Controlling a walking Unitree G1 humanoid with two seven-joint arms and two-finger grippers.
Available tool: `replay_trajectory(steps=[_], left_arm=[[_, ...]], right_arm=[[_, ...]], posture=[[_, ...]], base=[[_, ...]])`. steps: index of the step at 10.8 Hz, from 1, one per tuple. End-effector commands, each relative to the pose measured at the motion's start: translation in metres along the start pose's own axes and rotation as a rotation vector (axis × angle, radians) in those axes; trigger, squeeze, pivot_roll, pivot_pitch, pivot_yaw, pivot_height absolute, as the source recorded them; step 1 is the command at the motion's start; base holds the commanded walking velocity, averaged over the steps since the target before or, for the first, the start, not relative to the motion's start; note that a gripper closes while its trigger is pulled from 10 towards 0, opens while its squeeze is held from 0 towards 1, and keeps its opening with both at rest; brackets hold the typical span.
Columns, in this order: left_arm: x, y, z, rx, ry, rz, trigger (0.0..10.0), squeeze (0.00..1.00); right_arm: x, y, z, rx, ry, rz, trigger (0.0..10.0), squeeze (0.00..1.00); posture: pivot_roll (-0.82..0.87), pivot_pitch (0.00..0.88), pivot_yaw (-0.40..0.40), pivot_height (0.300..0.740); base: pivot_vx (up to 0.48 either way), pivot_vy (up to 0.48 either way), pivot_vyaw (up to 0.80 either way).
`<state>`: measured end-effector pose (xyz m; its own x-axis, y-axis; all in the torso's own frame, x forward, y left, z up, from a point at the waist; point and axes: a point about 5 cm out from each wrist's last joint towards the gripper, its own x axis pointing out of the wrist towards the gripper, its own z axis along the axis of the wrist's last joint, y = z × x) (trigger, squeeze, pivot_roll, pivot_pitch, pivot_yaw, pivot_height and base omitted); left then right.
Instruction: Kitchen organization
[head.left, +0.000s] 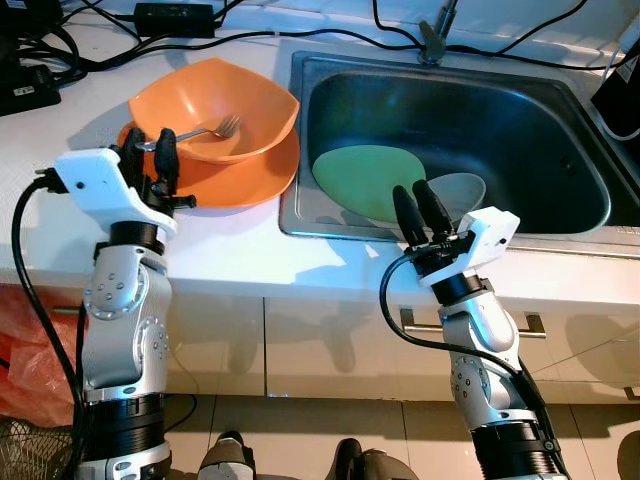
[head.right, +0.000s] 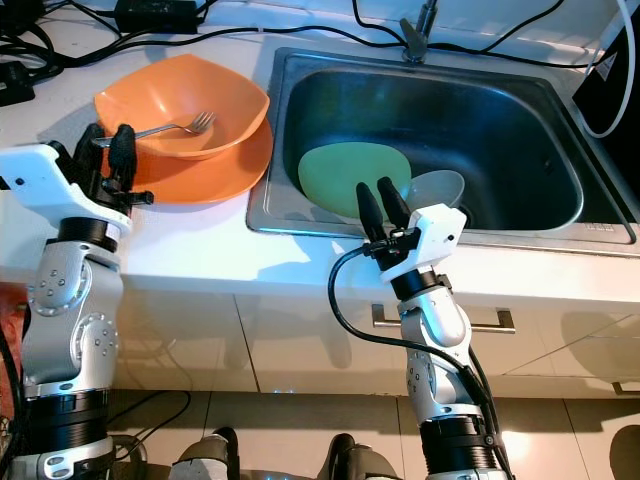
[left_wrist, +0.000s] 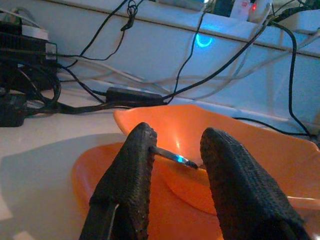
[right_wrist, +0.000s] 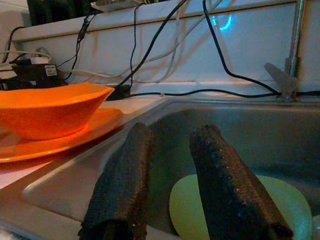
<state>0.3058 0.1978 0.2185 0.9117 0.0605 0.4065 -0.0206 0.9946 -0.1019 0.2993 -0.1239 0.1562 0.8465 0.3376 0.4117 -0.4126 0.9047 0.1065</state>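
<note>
Left gripper (head.left: 150, 143) sits at the fork (head.left: 205, 131) handle, fingers either side of it (pinched or not, I can't tell), the tines resting in the orange bowl (head.left: 240, 100) stacked on the orange plate (head.left: 255, 180). A crooked lift could tip the bowl. At the sink (head.left: 330, 85), the right gripper (head.left: 421, 205) hangs empty and parted above the green plate (head.left: 365, 175); dropping blind risks clipping the rim.

Nothing readable here tbh. The small white label (right_wrist: 51, 70) on the black box by the wall is just blur.
</note>
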Motion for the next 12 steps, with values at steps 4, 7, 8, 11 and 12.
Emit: replay_trajectory(steps=[4, 7, 8, 11, 12], left_arm=[[0.003, -0.006, 0.000, -0.004, -0.005, -0.007, 0.0, 0.00], [0.005, -0.008, 0.005, -0.026, -0.031, -0.011, 0.0, 0.00], [0.008, -0.012, 0.012, -0.050, -0.065, -0.023, 0.0, 0.00], [0.016, -0.024, 0.033, -0.102, -0.139, -0.064, 0.0, 0.00], [0.016, -0.027, 0.036, -0.115, -0.149, -0.073, 0.0, 0.00]], right_arm=[[-0.009, -0.004, -0.015, 0.023, 0.085, -0.025, 10.0, 0.00], [-0.009, -0.004, -0.016, 0.023, 0.088, -0.023, 10.0, 0.00], [-0.009, -0.004, -0.016, 0.022, 0.089, -0.024, 10.0, 0.00], [-0.008, -0.004, -0.016, 0.019, 0.090, -0.023, 10.0, 0.00], [-0.008, -0.004, -0.016, 0.019, 0.091, -0.024, 10.0, 0.00]], posture=[[0.18, 0.192, -0.089, 0.740], [0.17, 0.182, -0.089, 0.740], [0.18, 0.180, -0.089, 0.740], [0.18, 0.180, -0.091, 0.740], [0.18, 0.180, -0.091, 0.740]], base=[[0.000, 0.000, 0.00], [0.000, 0.000, 0.00], [0.000, 0.000, 0.00], [0.000, 0.000, 0.00], [0.000, 0.000, 0.00]])
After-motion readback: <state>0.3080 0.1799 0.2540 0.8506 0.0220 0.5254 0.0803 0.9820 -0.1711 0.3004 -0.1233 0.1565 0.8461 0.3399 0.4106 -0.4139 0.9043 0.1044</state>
